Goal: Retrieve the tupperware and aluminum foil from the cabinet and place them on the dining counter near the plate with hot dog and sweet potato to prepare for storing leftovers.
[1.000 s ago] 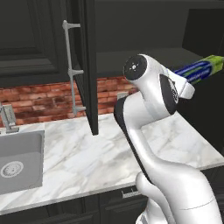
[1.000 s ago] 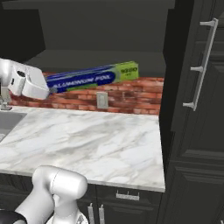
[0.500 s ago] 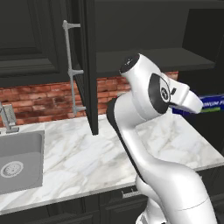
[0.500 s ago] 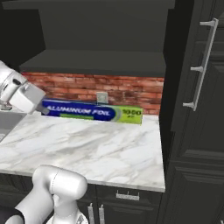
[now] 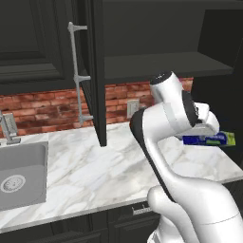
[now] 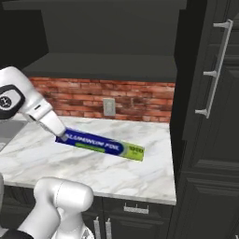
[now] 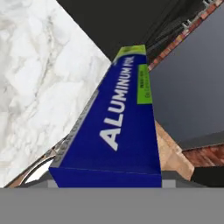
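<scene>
Compare the earlier frames with the present one: the aluminum foil point(image 6: 100, 145) now sits lower than it did. One second ago the box is level with the brick wall's upper courses; now you see it just above the marble bench point(image 6: 107, 172), its green end tilted downward. The arm point(image 5: 173, 109) has swung down and rightward with the box.

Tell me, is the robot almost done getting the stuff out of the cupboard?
Yes. Done: the cabinet door stands open and the aluminum foil is out of it. In hand: the gripper holds the box by one end above the marble counter. Left: carrying it to the plate.
</scene>
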